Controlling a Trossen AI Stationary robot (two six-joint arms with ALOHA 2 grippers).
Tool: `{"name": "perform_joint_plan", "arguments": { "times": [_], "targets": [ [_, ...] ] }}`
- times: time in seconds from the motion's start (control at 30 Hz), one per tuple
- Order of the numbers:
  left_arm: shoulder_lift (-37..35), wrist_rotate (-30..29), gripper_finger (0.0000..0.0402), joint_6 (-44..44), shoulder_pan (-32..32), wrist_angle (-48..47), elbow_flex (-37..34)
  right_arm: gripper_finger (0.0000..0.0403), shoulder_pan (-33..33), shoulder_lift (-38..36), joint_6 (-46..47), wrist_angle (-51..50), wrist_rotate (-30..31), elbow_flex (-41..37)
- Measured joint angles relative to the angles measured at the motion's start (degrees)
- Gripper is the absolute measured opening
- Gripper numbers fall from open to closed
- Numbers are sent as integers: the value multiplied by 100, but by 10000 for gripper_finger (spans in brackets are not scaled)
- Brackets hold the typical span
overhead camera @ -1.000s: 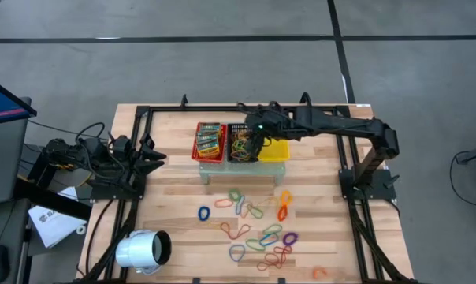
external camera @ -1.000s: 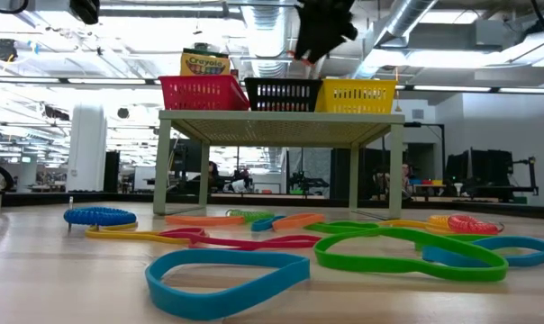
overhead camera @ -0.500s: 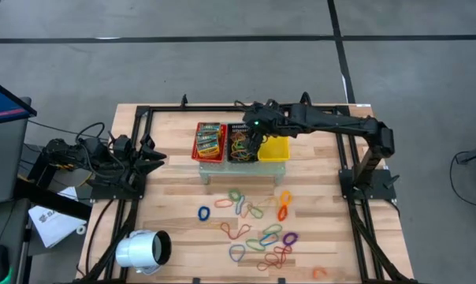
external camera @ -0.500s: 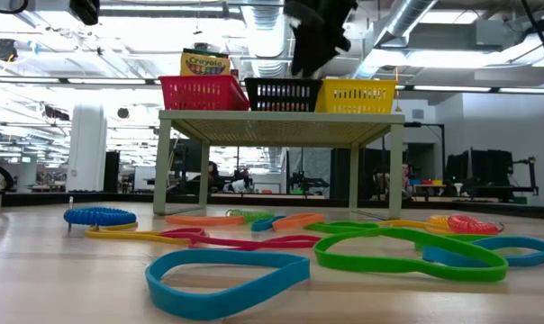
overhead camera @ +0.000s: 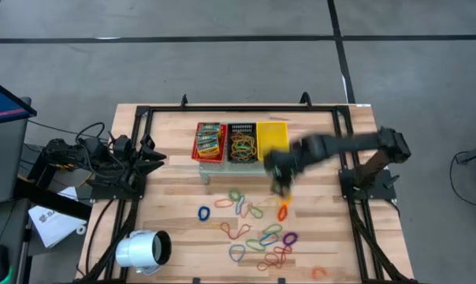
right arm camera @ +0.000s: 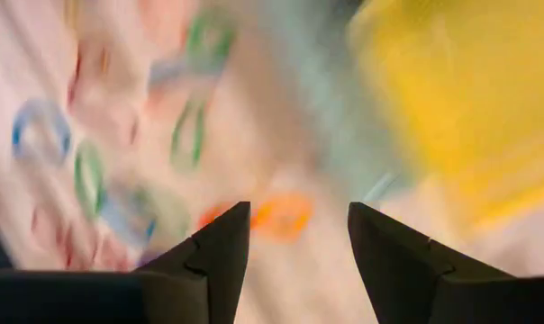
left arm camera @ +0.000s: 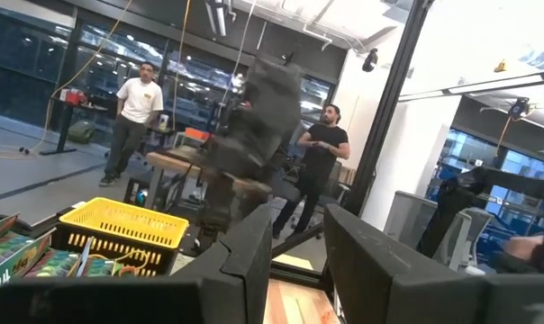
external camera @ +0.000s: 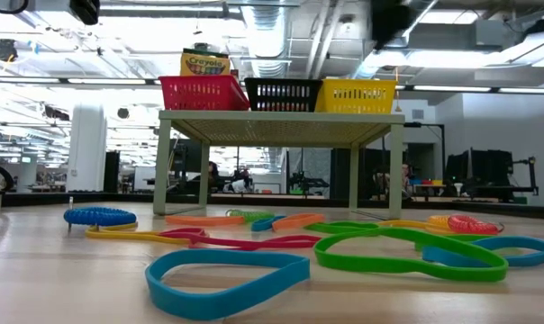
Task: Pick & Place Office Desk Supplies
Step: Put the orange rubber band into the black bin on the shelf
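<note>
Coloured rubber bands (overhead camera: 258, 229) lie scattered on the bench's near half, around the middle; a white cylinder (overhead camera: 142, 251) sits at the near-left corner. R gripper (overhead camera: 280, 180) hangs over the bands, jaws apart, nothing between. Farther back: red basket (overhead camera: 210, 141) w/ packets (overhead camera: 209, 139), black basket (overhead camera: 243, 143) w/ more bands, yellow basket (overhead camera: 273, 136). L gripper (overhead camera: 154, 156) waits at the left edge, jaws slightly apart, empty.

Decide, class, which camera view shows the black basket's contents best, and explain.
The high view: it looks straight down into the black basket, showing a tangle of bands inside. The low view shows only the basket's mesh side on the stand, nothing within. The left wrist view cuts it off; the right wrist view misses it.
</note>
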Motion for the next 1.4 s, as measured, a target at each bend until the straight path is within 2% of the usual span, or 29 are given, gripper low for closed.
{"name": "perform_joint_plan", "arguments": {
  "times": [0.17,0.3,0.43,0.6,0.83,1.0,1.1,1.17,1.23,1.37,1.4],
  "targets": [
    [0,0,99,0,0,0,0,181,1966,4,2241,79,-28,-881],
    [0,0,99,0,0,-2,0,195,3370,196,4099,872,-504,-1496],
    [0,-2,99,11,-1,-2,0,221,4334,531,5540,1836,-629,-1781],
    [0,-2,99,15,-2,-4,0,245,4812,1123,6271,2291,-1001,-1832],
    [0,-2,99,20,-1,-7,0,249,4981,1933,6200,2396,-1792,-1832],
    [2,-4,99,24,-1,-7,0,243,4996,2201,6176,2635,-1900,-2021],
    [2,-4,99,24,0,-7,0,222,4989,2129,6104,3138,-1979,-2326],
    [2,-4,99,24,0,-9,0,192,4985,2084,6021,3385,-2014,-2491],
    [2,-4,99,23,-1,-9,0,147,4977,2043,5999,3492,-2074,-2597],
    [2,-4,99,23,0,-9,0,29,4976,2040,5882,3372,-2149,-2619],
    [2,-4,99,22,0,-9,0,16,4954,2033,5872,3356,-2157,-2619]
  ]
}}
